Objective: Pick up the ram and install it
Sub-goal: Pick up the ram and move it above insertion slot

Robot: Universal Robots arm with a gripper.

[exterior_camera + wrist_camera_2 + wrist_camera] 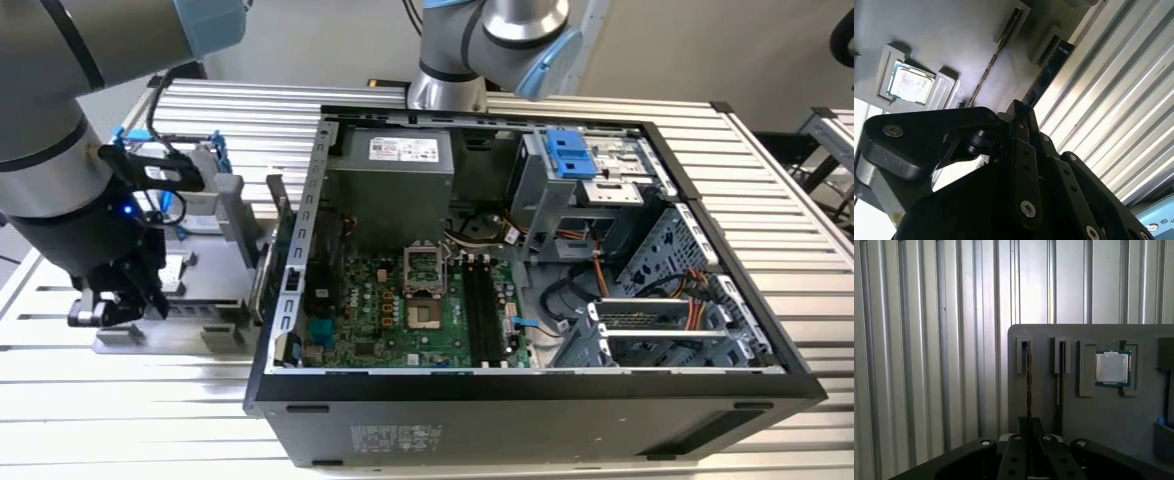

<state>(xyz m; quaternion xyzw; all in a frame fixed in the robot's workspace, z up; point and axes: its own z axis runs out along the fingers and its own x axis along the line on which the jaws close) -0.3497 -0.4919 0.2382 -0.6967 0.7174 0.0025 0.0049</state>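
The ram (1028, 380) is a thin dark stick held in my gripper, lifted out of the slot nearest the rim of a grey holder tray (1104, 415). In the second wrist view the ram (1049, 72) runs straight up to my fingertips. My gripper (1030, 422) sits at one end of it, jaws drawn close on either side of the stick's edge. In the exterior view the gripper (127, 300) is low over the tray (200, 315), to the left of the open computer case (534, 390). The black memory slots (483, 310) lie on the motherboard inside the case.
A second thin stick (1059, 385) stands in the neighbouring tray slot, with a square processor chip (1111, 367) beyond it. Another robot arm (494, 40) stands behind the case. Drive cages and cables fill the case's right half. Everything rests on a ribbed metal table (774, 200).
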